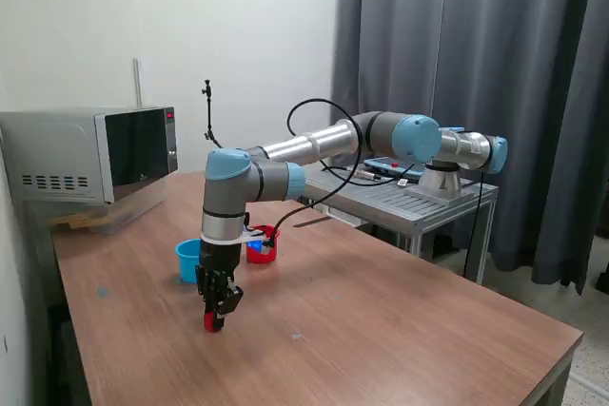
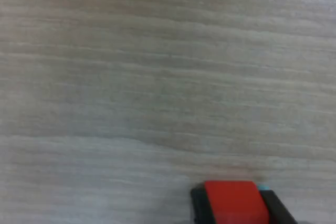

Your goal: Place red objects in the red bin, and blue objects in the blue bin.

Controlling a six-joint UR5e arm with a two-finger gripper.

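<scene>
Robotics lab or test room, not a home. Industrial arm point(image 1: 314, 145) with grey tubes and light blue joint caps, bolted to a metal stand point(image 1: 419, 202) beside a plain wooden worktop point(image 1: 381, 320). Loose black cable point(image 1: 328, 154) looped along the arm. Microwave point(image 1: 90, 154) at the worktop's far end. Bare white wall point(image 1: 238, 26), heavy dark grey curtains point(image 1: 476, 45) floor to ceiling. Thin black pole mount point(image 1: 208, 111) stands behind the worktop.
</scene>
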